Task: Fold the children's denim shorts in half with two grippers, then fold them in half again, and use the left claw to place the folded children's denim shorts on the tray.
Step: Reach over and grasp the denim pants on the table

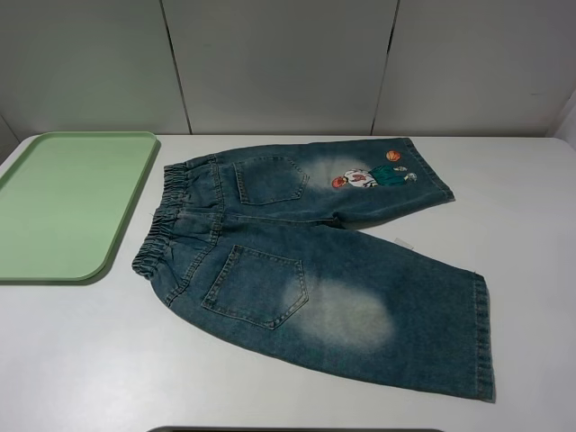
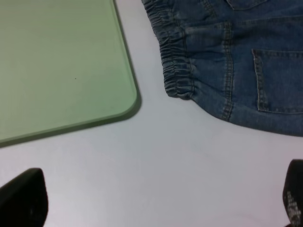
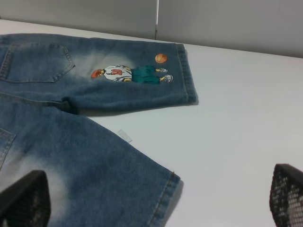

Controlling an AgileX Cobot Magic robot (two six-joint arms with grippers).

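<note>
Item 1, left pincer: two rounded black fingers are seen, tips only; one is flecked with pale specks. Item 2, right pincer: two black fingers are seen, tips only, faced with a fine pale dotted lattice.

Bright, even light; soft shadow beside tray; wrist views seem slightly blurred.

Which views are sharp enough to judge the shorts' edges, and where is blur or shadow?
Exterior high: even light, children's denim shorts sharp, soft shadow beside the tray. Left wrist: elastic waistband slightly soft, left fingertips blurred dark. Right wrist: basketball-player print crisp, right fingertips out of focus.
</note>
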